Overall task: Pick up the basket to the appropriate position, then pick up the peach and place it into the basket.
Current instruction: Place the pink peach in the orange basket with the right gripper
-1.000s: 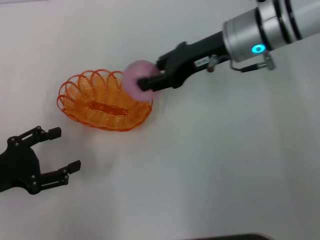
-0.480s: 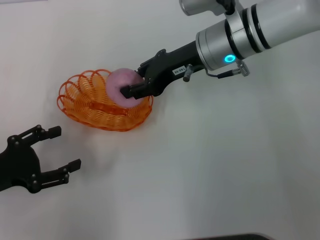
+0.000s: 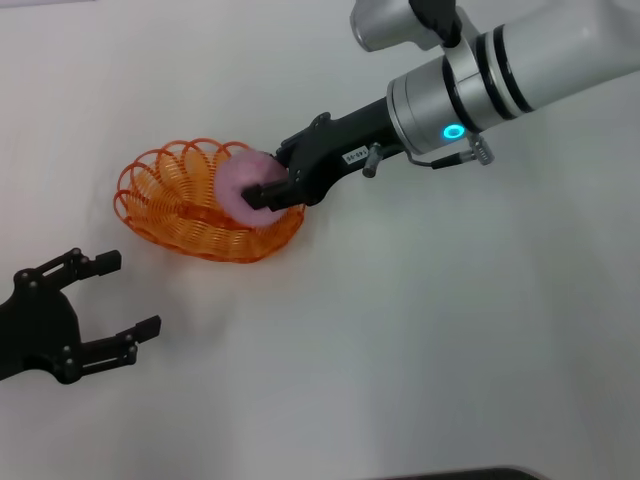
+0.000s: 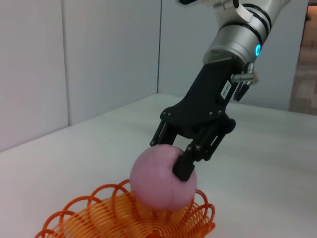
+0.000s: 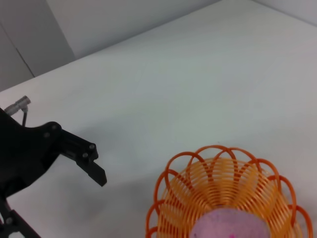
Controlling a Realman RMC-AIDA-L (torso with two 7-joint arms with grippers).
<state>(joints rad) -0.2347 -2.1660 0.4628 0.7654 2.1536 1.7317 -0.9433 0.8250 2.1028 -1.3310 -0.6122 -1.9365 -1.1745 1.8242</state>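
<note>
Right gripper (image 3: 262, 192) clamped on peach (image 3: 243, 185) over basket (image 3: 165, 205); left gripper (image 3: 105, 308) open, empty. Risk: early release, rolling over rim.

A small white label (image 3: 354, 157) is showing on the right gripper (image 3: 268, 190) near the frame's upper middle, but its print is proving too small to read.

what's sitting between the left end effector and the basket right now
Nothing: in the head view, only bare white table separates the open left end effector from the basket. The right end effector holds the peach there.
</note>
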